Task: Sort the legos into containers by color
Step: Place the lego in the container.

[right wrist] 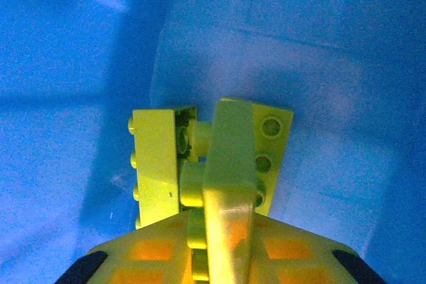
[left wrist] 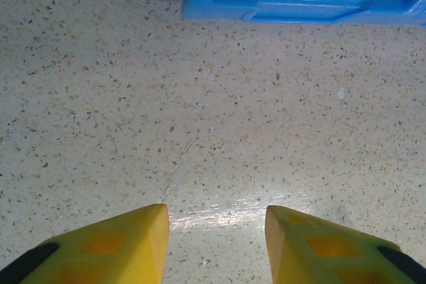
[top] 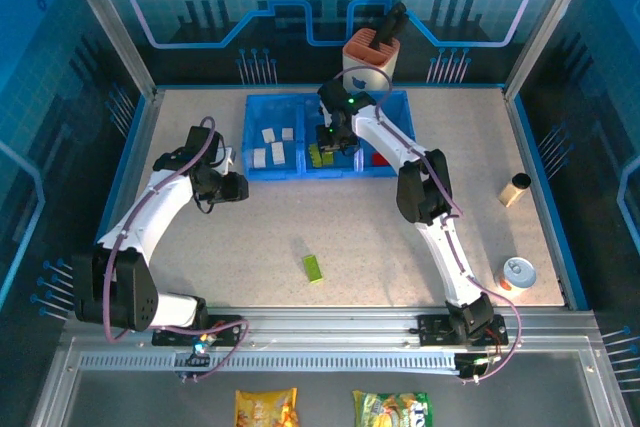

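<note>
A loose green brick lies on the table, awaiting pickup. The left gripper hangs open beside the tray, ready. In the middle compartment, the right gripper pinches a lime brick low beside its match, probably for release.

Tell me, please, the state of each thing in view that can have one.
Left end effector: open, empty, over the table.
Right end effector: shut on a lime brick in the tray's middle compartment.
Tray: white bricks in left compartment, red bricks in right.
Loose brick: lime, lying flat on the table, unsorted.
Cup: upright, tool inside.
</note>
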Motion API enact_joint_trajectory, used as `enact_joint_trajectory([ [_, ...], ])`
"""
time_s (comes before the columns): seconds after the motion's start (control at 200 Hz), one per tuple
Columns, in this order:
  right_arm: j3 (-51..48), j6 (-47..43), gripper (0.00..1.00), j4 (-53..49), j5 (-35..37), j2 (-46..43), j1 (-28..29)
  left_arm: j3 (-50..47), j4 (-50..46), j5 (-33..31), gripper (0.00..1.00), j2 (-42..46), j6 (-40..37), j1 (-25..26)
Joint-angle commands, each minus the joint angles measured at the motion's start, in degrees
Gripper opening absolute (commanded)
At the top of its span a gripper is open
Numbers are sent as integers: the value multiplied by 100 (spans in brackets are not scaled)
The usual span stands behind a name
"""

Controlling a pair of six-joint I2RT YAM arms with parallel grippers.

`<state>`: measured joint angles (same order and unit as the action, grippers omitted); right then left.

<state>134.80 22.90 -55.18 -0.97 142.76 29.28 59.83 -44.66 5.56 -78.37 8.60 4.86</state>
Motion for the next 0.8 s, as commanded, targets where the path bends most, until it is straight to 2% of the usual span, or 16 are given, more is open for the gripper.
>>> enact_joint_trajectory([
  [0.0,158,73,24,385,-402,204,-93,-24,10,164,44,-12,-119,-73],
  [0.195,257,157,30,706,-572,220,-124,-24,10,190,44,-21,-117,-92],
  [0.37,224,125,32,787,-587,20,-133,-24,10,225,44,-29,-120,-118],
  [0.795,-545,-107,35,657,-558,-916,23,-7,10,314,44,-31,-122,-144],
])
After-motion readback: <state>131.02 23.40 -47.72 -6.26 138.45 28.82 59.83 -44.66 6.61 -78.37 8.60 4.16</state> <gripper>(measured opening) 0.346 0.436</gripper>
